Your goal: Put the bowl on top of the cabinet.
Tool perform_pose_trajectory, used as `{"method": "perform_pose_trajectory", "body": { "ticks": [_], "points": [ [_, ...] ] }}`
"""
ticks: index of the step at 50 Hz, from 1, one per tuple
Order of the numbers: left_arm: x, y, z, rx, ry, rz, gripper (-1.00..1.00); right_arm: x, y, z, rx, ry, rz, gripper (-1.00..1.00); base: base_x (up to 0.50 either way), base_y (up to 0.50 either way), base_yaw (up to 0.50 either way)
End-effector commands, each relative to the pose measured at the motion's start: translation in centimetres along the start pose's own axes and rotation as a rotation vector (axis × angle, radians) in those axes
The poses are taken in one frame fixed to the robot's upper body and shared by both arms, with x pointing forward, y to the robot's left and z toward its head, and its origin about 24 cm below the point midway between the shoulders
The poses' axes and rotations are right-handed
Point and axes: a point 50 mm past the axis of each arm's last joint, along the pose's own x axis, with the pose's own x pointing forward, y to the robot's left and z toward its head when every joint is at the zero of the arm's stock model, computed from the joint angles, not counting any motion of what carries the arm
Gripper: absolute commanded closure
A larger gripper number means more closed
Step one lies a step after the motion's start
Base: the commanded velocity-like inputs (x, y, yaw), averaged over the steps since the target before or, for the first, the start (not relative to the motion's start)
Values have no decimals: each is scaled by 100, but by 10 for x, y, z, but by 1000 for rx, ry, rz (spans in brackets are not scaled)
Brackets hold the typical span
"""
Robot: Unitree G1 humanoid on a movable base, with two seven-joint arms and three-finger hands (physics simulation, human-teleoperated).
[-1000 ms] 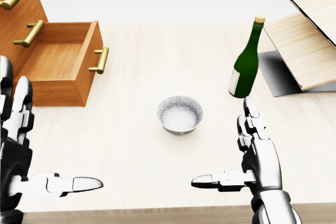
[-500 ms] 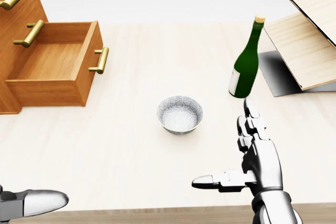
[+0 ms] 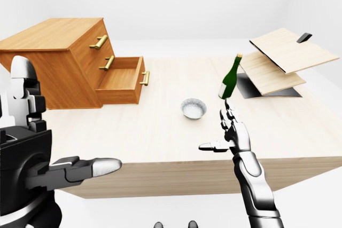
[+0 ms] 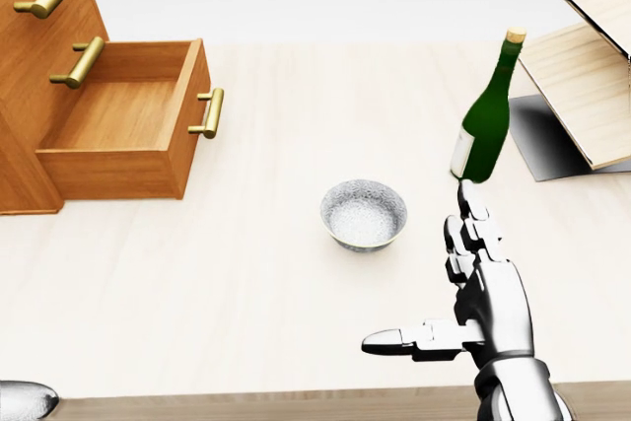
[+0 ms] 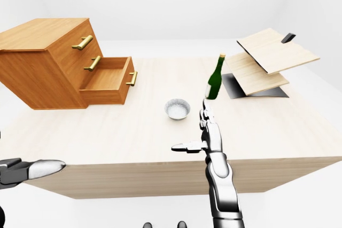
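— One table (image 4: pixel 246 283), cabinet (image 3: pixel 48 62) on its left end. Bowl (image 4: pixel 364 214)?
— Mid-table, upright, untouched. Your right hand (image 4: pixel 490 298) is near it, left hand (image 3: pixel 26 153) well apart; both fingers spread, empty. Step: shift left. Next, move further left, toward the cabinet.

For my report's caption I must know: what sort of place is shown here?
Probably a simulated test room, not a real home: a pale wooden table in blank white surroundings, bearing a wooden cabinet, a small bowl and a green wine bottle.
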Motion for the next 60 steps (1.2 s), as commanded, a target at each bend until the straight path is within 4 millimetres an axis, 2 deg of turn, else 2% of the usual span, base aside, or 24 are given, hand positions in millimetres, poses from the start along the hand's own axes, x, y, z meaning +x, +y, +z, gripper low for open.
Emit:
{"method": "perform_pose_trajectory", "body": {
  "ticks": [1, 31, 46, 53, 60],
  "points": [
    [0, 8, 2, -62, 67, 25, -100, -1, 1, 1, 17, -4, 7, -100, 0, 50, 0],
    [1, 14, 1, -73, 175, 32, -100, -4, 2, -1, 22, -3, 15, -100, 0, 50, 0],
    [1, 15, 1, -71, 189, 29, -100, -3, 2, 4, 35, -30, 23, -100, 2, 1, 0],
    [2, 16, 2, -72, 203, 30, -100, -5, 2, 9, 42, -42, 27, -100, 50, 0, 0],
    [3, 16, 2, -66, 222, 24, -100, -2, 1, 4, 34, -21, 18, -100, 47, 0, 0]
  ]
}}
